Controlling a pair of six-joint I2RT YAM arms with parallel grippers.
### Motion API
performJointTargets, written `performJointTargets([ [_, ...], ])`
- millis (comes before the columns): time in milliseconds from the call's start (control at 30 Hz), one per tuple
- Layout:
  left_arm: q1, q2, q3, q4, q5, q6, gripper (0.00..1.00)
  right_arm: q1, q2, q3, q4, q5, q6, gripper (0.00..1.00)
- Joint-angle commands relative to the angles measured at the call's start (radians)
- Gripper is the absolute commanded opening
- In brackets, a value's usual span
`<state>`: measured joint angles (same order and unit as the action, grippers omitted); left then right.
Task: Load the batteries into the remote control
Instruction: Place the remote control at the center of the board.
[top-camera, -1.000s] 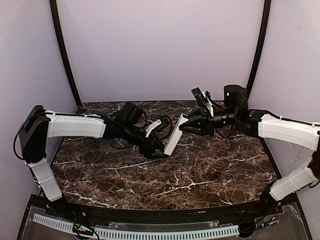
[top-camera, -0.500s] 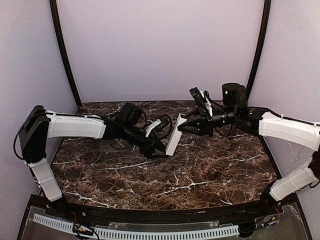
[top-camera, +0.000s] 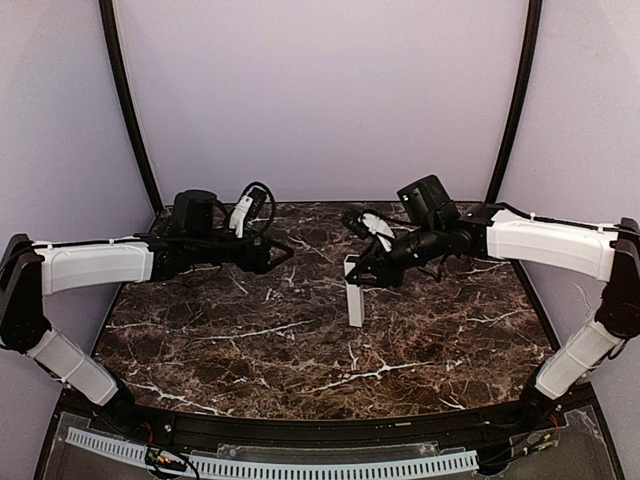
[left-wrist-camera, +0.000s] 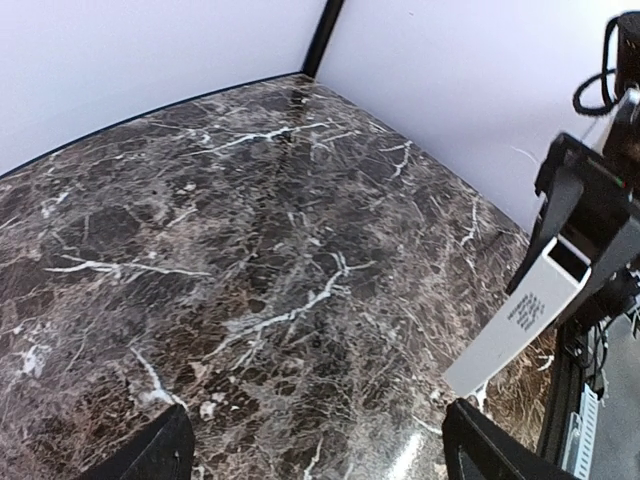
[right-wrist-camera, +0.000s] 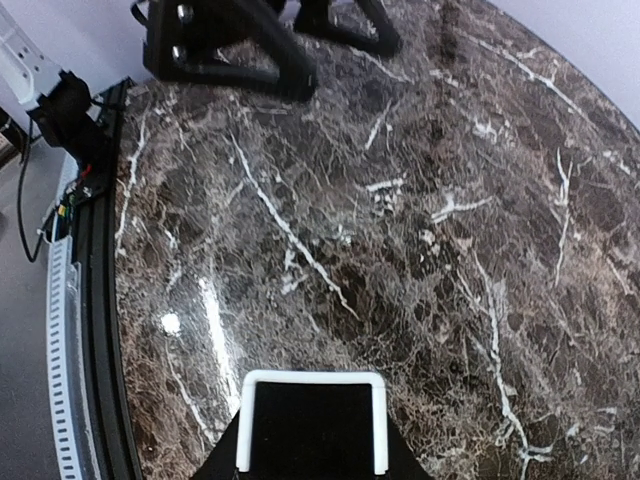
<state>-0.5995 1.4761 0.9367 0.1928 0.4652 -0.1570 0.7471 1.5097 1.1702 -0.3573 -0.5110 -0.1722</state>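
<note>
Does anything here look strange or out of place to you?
Yes: the white remote control is not lying flat; the right gripper holds it by its top end, nearly upright over the marble table. No batteries are visible anywhere.

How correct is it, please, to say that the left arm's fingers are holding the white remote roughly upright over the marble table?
Not quite: the right fingers hold the remote, as the top external view shows. The left fingers are open and empty, apart from it. The rest stands: the remote is roughly upright over the marble table.
</note>
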Motion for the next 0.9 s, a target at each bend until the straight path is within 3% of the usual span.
performJointTargets([
  [0, 0.029, -0.047, -0.054, 0.061, -0.121, -0.069, 0.87, 0.042, 0.062, 0.06, -0.115, 0.127, -0.01, 0.0],
  [233, 0.039, -0.078, -0.086, 0.092, -0.131, -0.075, 0.87, 0.102, 0.187, 0.087, -0.149, 0.246, 0.008, 0.0],
  [567, 0.044, -0.081, -0.094, 0.099, -0.125, -0.069, 0.87, 0.147, 0.274, 0.001, -0.143, 0.288, 0.022, 0.0],
  [867, 0.046, -0.079, -0.091, 0.081, -0.159, -0.063, 0.87, 0.165, 0.4, 0.143, -0.264, 0.321, 0.04, 0.0],
])
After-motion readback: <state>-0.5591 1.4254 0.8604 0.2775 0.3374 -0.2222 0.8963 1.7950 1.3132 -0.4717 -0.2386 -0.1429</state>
